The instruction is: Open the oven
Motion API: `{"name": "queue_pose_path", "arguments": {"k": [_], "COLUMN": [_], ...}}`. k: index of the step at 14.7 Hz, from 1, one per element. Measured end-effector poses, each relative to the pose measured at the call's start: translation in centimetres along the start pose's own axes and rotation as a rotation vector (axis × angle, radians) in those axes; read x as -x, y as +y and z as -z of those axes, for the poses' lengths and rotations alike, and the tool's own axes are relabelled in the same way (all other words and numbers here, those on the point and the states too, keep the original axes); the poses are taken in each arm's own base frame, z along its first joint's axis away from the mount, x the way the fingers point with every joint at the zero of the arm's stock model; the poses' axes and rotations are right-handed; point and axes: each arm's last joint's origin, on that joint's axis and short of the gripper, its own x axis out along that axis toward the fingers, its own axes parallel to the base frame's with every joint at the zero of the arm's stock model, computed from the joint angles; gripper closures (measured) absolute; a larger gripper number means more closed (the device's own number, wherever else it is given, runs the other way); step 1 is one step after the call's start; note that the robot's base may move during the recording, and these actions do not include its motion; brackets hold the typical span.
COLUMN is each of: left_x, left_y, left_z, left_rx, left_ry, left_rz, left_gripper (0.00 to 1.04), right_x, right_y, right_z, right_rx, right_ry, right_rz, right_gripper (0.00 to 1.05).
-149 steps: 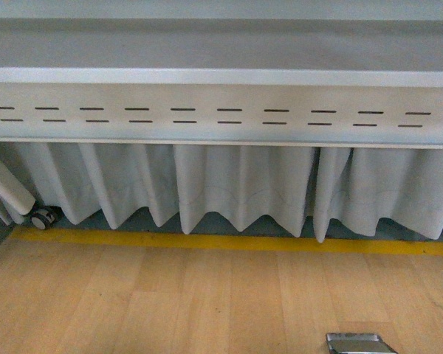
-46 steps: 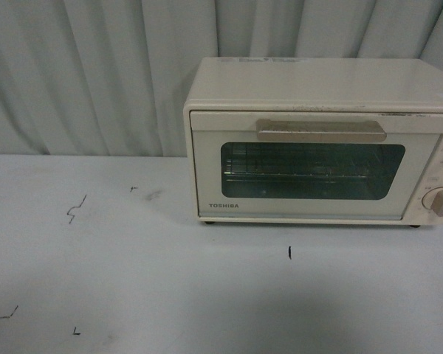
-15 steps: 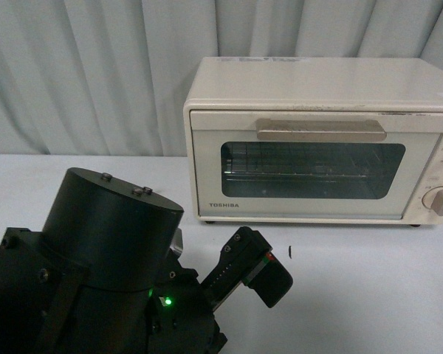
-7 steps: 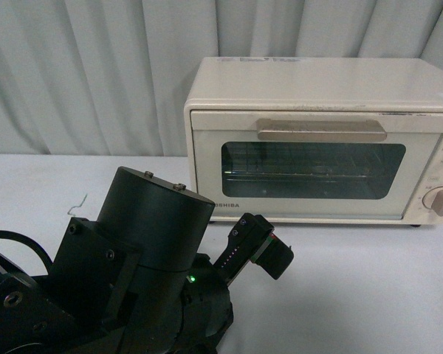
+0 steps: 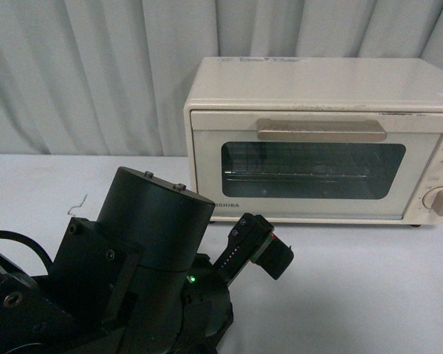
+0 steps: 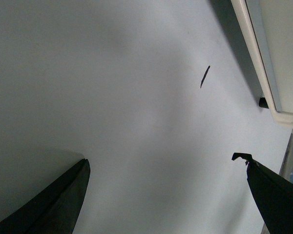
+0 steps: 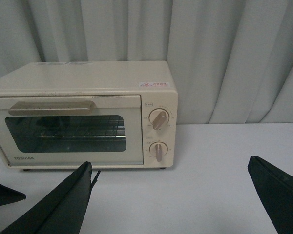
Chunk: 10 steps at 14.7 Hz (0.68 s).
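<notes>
Evidently my left fingers [image 6: 49, 204], spread wide and empty, were nearer the shut oven [image 5: 317, 140] on the worktop [image 5: 369, 295]; its handle [image 5: 321, 130] ran crosswise, up and rightward. My right fingers [image 7: 53, 204] gaped empty too.

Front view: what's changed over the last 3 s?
The left arm rose into the front view, where 3.1 s ago only table and oven showed. It then shifted a little rightward between 1.0 and 0.5 s ago, and shows no motion since. Nothing was grasped. The oven is in the same place, door shut, handle untouched.
</notes>
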Motion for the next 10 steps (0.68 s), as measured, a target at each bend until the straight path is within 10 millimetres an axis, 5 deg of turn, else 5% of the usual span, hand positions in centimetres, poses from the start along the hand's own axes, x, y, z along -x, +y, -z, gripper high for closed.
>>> {"name": "queue_pose_path", "arguments": {"k": [3, 4, 6, 8, 10], "left_x": [0.0, 0.0, 0.0, 0.0, 0.0], "left_y": [0.0, 0.0, 0.0, 0.0, 0.0], "left_z": [0.0, 0.0, 0.0, 0.0, 0.0], "left_rx": [0.000, 0.001, -0.001, -0.001, -0.001], "left_ry": [0.000, -0.001, 0.000, 0.000, 0.002], "left_rz": [0.000, -0.001, 0.000, 0.000, 0.000], "left_gripper": [0.07, 0.07, 0.07, 0.07, 0.07], "right_x": [0.0, -0.6, -3.4, -7.3, -11.4], "right_y": [0.0, 0.2, -0.1, 0.5, 1.6], "right_z": [0.2, -0.1, -3.5, -7.3, -8.5], "right_rx": [-0.015, -0.069, -0.108, -0.094, 0.008], "right_ry": [0.033, 0.209, 0.177, 0.097, 0.122], "right_rz": [0.016, 0.141, 0.301, 0.277, 0.244], "right_gripper": [0.06, 0.06, 0.06, 0.06, 0.06]}}
